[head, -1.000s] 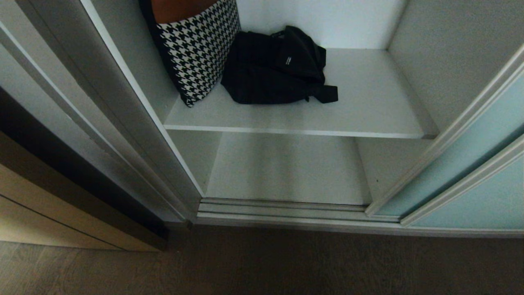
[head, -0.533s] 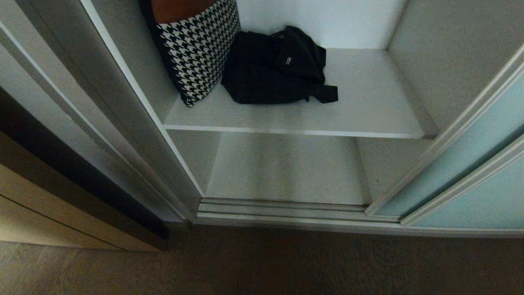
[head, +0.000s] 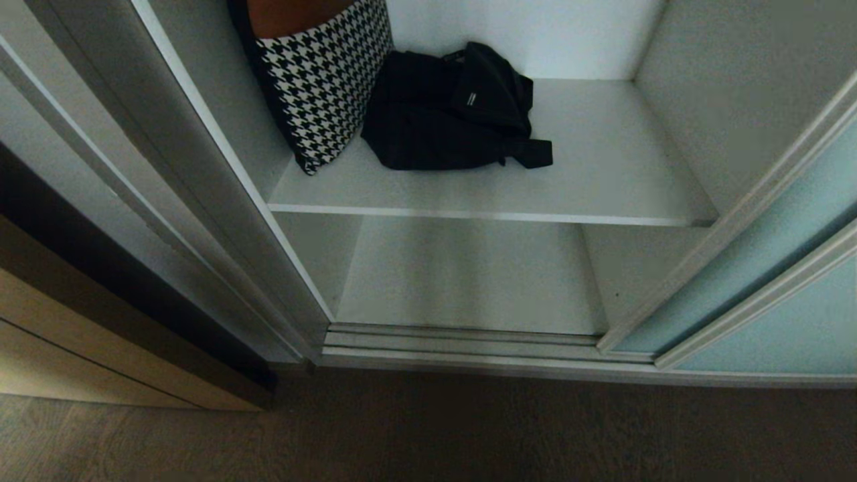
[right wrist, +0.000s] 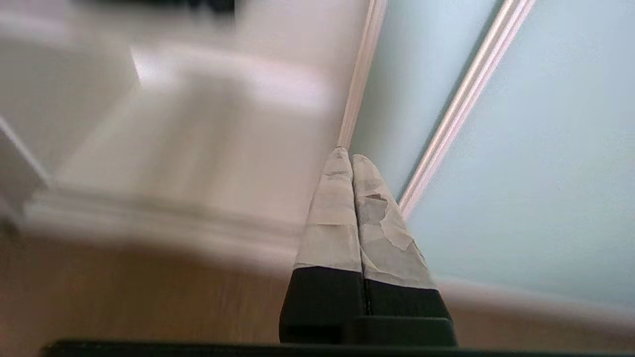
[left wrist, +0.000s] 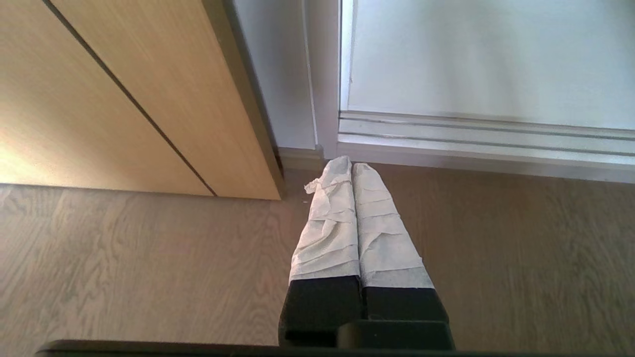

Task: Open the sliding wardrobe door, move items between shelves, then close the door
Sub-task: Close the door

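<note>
The sliding wardrobe door point(head: 756, 281), frosted pale blue-green glass in a silver frame, stands slid aside at the right, so the wardrobe is open. On the upper of the shelves point(head: 602, 181) lie a black bag point(head: 448, 110) and a houndstooth cushion point(head: 321, 80) leaning on the left wall. The lower shelf point(head: 469, 274) is bare. Neither arm shows in the head view. My right gripper point(right wrist: 350, 157) is shut and empty, rising well above the floor, pointing at the door's frame point(right wrist: 359, 79). My left gripper point(left wrist: 351, 165) is shut, empty, above the floor by the track's left end.
A ridged silver floor track point(head: 462, 345) runs along the wardrobe's foot. A tan wooden panel point(head: 80, 335) stands at the left beside the wardrobe's side wall. Dark wood floor point(head: 428, 435) lies in front.
Nothing has moved in the head view; the bag, the cushion and the door stay in place.
</note>
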